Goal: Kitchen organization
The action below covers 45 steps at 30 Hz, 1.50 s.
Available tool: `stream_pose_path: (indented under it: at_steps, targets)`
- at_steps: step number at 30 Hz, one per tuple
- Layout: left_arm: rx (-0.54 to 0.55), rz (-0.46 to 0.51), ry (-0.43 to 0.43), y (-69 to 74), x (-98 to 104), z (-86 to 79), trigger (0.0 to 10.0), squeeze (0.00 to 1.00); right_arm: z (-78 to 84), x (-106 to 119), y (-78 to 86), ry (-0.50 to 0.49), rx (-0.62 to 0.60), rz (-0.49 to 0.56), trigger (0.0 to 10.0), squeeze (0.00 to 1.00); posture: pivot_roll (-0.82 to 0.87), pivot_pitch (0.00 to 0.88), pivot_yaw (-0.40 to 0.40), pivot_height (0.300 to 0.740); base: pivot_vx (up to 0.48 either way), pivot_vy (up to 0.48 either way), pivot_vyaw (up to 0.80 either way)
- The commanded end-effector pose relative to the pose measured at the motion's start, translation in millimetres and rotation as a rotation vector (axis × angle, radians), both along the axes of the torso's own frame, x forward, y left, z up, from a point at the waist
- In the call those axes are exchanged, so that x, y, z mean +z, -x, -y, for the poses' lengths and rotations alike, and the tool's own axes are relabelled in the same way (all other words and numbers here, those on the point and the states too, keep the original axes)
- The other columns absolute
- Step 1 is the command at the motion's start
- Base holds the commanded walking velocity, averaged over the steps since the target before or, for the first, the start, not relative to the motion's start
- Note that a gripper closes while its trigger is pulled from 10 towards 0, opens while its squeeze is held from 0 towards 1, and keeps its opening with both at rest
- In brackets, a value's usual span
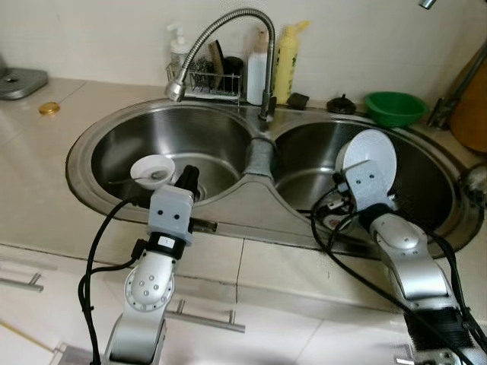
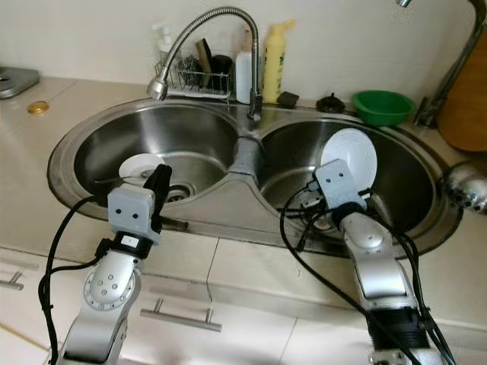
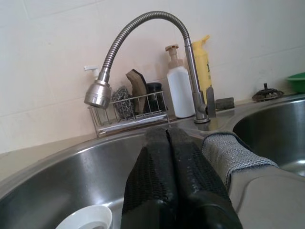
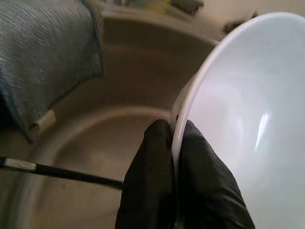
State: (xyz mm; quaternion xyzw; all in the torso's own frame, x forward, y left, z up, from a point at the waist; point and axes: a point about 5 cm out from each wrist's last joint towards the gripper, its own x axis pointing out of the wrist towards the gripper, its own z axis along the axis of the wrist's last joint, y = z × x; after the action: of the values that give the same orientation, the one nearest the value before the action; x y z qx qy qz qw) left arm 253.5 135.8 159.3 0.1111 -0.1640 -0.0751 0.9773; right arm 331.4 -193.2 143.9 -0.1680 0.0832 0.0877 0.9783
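Note:
A double steel sink (image 1: 251, 194) lies before me. My right gripper (image 4: 175, 131) is shut on the rim of a white bowl (image 1: 368, 155), holding it on edge above the right basin (image 1: 430, 186). My left gripper (image 3: 167, 138) is shut and empty, hovering at the near edge of the left basin (image 1: 205, 141). Just beside its fingers, a small white bowl (image 1: 152, 169) with a spoon in it rests on the left basin's floor. A dark chopstick-like stick (image 4: 62, 172) lies in the right basin under the held bowl.
A grey cloth (image 1: 259, 156) hangs over the divider. The flexible tap (image 1: 217, 34) arches over the left basin. Behind stand a wire rack (image 1: 207, 80) with scrubbers, a white bottle (image 1: 259, 72), a yellow bottle (image 1: 287, 61) and a green bowl (image 1: 394, 106). A gold lid (image 1: 49, 109) lies on the left counter.

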Motion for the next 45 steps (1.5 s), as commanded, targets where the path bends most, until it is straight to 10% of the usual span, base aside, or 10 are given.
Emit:
stream_pose_path:
  at_steps: [1,5,7,8,10,25,33,37,45]
  targets:
    - [-0.003,0.002,-0.007,-0.9,0,1.9,10.0,0.00,13.0,7,-9.8,-0.067,-0.061,-0.054,10.0,0.00,0.10,0.000,-0.039,0.740,0.000,0.000,0.00]
    - [-0.005,0.001,-0.007,-0.9,0,2.5,10.0,0.00,20.2,3,-17.0,-0.176,-0.113,-0.177,10.0,0.00,0.10,0.000,-0.040,0.740,0.000,0.000,0.00]
    - [-0.006,0.000,-0.006,-0.8,0,2.5,10.0,0.00,19.2,-2,-16.0,-0.193,-0.121,-0.226,10.0,0.19,0.10,0.000,-0.040,0.740,0.000,0.000,0.00]
    - [-0.005,-0.002,-0.007,-0.5,0,2.5,10.0,0.00,19.0,-6,-14.2,-0.194,-0.123,-0.246,10.0,0.93,0.10,0.000,-0.042,0.740,0.000,0.000,0.00]
    - [-0.006,-0.004,-0.007,-0.3,-1,2.4,10.0,0.00,18.6,-10,-12.7,-0.197,-0.123,-0.263,10.0,1.00,0.10,0.000,-0.042,0.740,0.000,0.000,0.00]
    - [-0.019,-0.015,-0.012,0.8,-1,2.9,10.0,0.00,12.0,-23,-3.1,-0.239,-0.133,-0.331,10.0,1.00,0.10,0.000,-0.030,0.740,0.000,0.000,0.00]
    - [-0.022,-0.017,-0.017,0.7,-1,1.9,10.0,0.00,13.2,-20,-1.1,-0.097,-0.088,-0.300,10.0,1.00,0.10,0.000,-0.029,0.740,0.000,0.000,0.00]
    - [-0.023,-0.020,-0.019,0.7,-1,1.8,10.0,0.00,18.8,1,-1.7,0.077,-0.100,-0.150,10.0,1.00,0.10,0.000,-0.027,0.740,0.000,0.000,0.00]
    - [-0.035,-0.024,-0.012,0.4,-2,3.7,10.0,0.00,11.4,56,0.8,-0.019,-0.183,0.264,10.0,1.00,0.09,0.000,-0.019,0.740,0.000,0.000,0.00]
